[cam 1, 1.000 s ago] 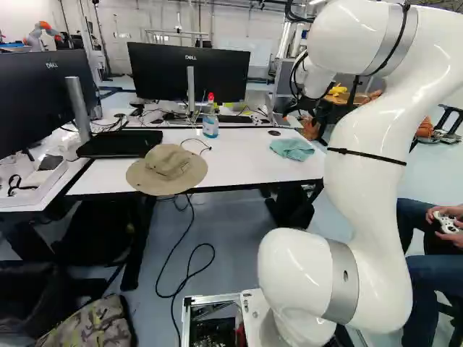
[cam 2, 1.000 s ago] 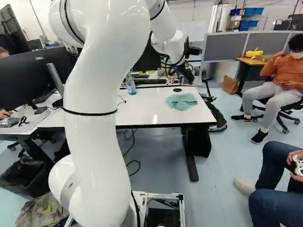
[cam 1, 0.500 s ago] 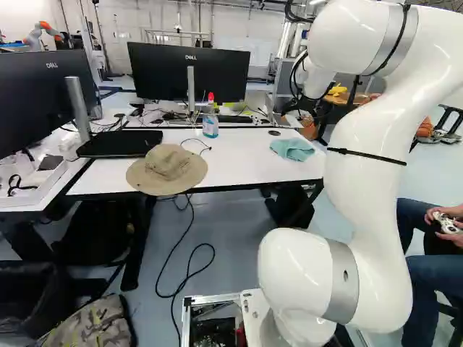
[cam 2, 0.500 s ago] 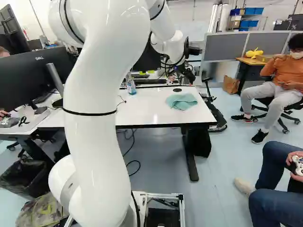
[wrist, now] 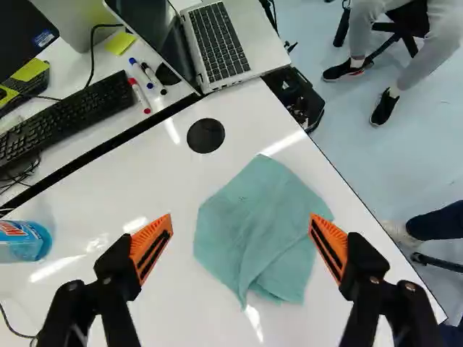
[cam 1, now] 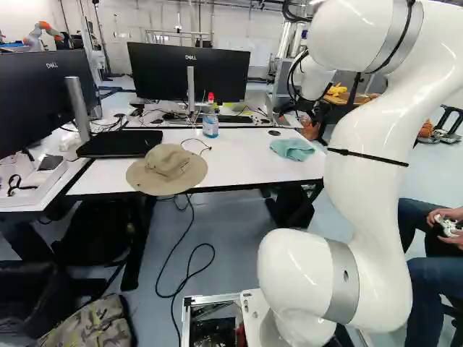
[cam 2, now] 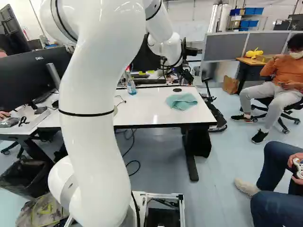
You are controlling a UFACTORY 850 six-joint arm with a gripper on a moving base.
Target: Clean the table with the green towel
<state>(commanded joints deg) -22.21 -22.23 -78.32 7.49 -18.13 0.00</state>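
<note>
The green towel [wrist: 257, 238] is lying crumpled on the desk [wrist: 130, 210]; the tool [wrist: 239, 242] is hovering above it, fingers apart, gripping nothing.

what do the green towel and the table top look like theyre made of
Green towel: soft matte cloth, probably microfibre or cotton; it lies in limp folds. Table top: smooth, glossy white, likely laminate; it mirrors ceiling lights in bright streaks.
</note>
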